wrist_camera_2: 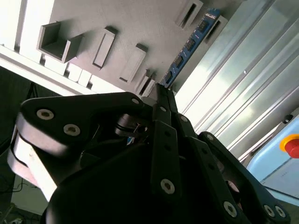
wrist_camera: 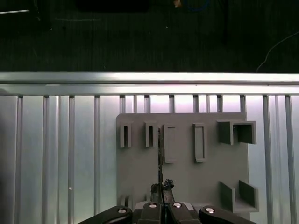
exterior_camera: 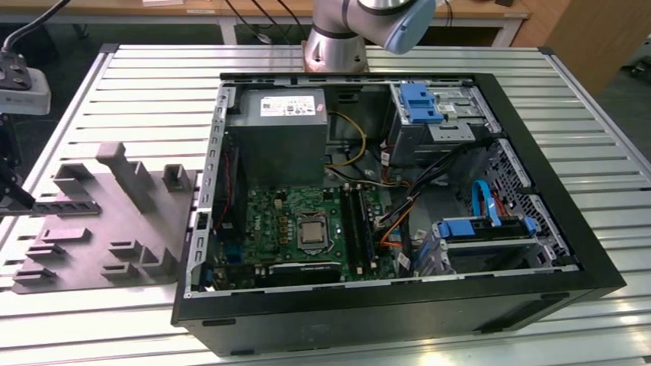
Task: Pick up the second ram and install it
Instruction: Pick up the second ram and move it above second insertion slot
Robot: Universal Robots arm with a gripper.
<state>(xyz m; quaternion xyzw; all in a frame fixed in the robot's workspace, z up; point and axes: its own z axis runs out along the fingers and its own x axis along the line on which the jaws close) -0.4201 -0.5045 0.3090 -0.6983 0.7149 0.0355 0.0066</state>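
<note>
As the second ram [wrist_camera_2: 191, 44] stands edgewise, the hand [wrist_camera_2: 161, 91] pinches it

The second ram [wrist_camera_2: 192, 41] is a blue board with a row of black chips. The pincer [wrist_camera_2: 161, 91] is black with silver screws. The holder plate [wrist_camera: 187, 172] is plain grey, the table [exterior_camera: 569, 114] ribbed silver, the motherboard [exterior_camera: 290, 221] green, the computer case [exterior_camera: 407, 313] black.

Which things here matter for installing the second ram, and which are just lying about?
For the job:
- second ram, pinched in the gripper
- grey holder plate
- motherboard with its long black memory slots

Lying about:
- power supply
- blue drive bracket
- red button
</note>
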